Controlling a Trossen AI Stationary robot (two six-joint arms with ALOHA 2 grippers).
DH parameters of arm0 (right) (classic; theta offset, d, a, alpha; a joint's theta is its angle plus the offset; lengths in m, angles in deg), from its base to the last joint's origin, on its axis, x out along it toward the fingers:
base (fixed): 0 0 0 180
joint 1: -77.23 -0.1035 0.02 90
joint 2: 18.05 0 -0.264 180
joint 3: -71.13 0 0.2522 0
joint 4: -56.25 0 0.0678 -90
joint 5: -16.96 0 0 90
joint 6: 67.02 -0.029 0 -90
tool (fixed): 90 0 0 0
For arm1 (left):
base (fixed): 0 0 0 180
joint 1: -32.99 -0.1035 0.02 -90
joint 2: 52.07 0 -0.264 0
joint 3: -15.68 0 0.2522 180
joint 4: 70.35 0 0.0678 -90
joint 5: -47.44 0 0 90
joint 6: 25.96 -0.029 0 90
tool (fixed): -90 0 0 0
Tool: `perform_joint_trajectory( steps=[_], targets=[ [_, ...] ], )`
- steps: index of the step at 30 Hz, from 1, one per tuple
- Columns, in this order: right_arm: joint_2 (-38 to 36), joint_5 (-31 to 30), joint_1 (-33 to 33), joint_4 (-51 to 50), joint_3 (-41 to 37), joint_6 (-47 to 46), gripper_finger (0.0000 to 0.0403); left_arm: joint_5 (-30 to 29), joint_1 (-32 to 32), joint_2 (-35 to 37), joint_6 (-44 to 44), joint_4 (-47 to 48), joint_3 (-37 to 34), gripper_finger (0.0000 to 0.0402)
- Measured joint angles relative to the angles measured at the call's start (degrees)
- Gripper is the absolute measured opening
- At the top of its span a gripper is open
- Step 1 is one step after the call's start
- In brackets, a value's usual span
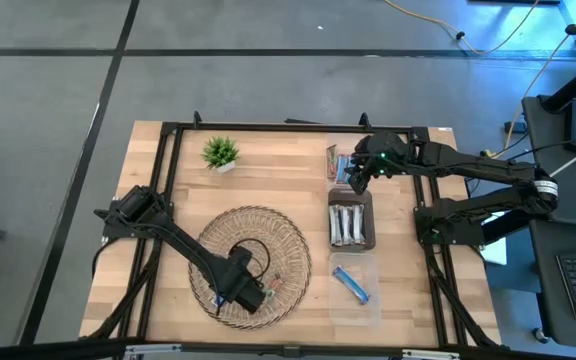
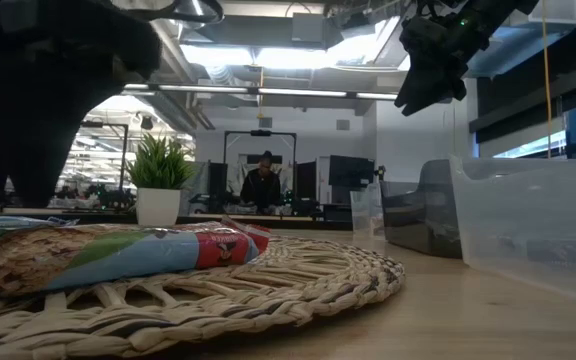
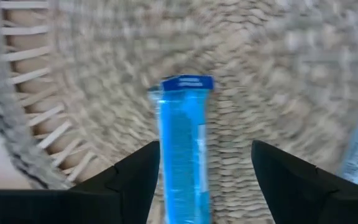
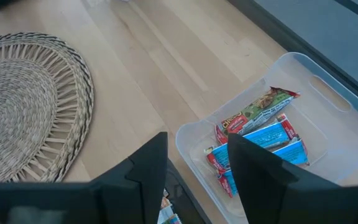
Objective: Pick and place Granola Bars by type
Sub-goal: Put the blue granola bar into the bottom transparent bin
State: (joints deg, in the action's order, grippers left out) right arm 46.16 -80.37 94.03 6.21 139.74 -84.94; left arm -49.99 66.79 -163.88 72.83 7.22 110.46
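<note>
Two grippers are at work, and the coming move turns on the left one: the left gripper sits low over the woven mat in the lower middle of the high view, and its wrist view shows a blue bar lying between its spread fingers, touching neither, its long axis running straight out ahead of the claw, so the jaws stand across the bar's width, ready for a close. A green-and-red bar lies on the mat beside it, filling the left of the low view. The right gripper hovers at the upper right of the table over the top clear bin, fingers parted and empty; that bin holds a green-and-red bar and two blue bars with red ends. The middle bin holds silver-white bars, and the lower bin one blue bar. The left arm is plainly nearer the mat. Lettering on the wrappers shows, but none can be read with confidence.
</note>
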Motion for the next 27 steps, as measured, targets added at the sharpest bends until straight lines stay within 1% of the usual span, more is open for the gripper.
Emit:
perform_joint_trajectory(
  steps=[3, 7, 14, 17, 19, 21, 23, 27],
  targets=[
    [0.00, 0.00, 0.00, 0.00, 0.00, 0.00, 0.0170, -0.34, 0.00, 0.00, -0.51, 0.30, 0.00, 0.0244],
    [0.00, 0.00, 0.00, 0.00, 0.00, 0.00, 0.0170, -0.36, -0.19, 0.00, 1.40, 1.97, 0.00, 0.0242],
    [0.00, 0.00, 0.00, 0.02, 0.00, 0.01, 0.0170, -0.43, -0.20, 0.00, 1.11, 1.49, -0.02, 0.0242],
    [0.00, 0.00, 0.02, 0.02, 0.00, 0.07, 0.0170, -0.31, -0.15, 0.11, 1.31, 1.17, -1.53, 0.0240],
    [0.00, 0.00, 0.00, 0.02, 0.00, 0.07, 0.0170, 1.17, -0.15, 0.26, 1.42, -1.27, -3.78, 0.0240],
    [0.00, 0.00, 0.00, 0.02, 0.00, 0.11, 0.0170, 2.76, -0.19, 0.32, 1.43, -5.81, -5.88, 0.0240],
    [0.02, 0.00, 0.01, 0.01, 0.00, 0.13, 0.0170, 2.46, -0.20, 0.40, 1.44, -9.63, -7.27, 0.0240],
    [0.02, 0.00, 0.00, 0.00, 0.00, 0.15, 0.0170, 2.44, -0.20, 0.81, 1.44, -11.64, -8.83, 0.0239]
  ],
)
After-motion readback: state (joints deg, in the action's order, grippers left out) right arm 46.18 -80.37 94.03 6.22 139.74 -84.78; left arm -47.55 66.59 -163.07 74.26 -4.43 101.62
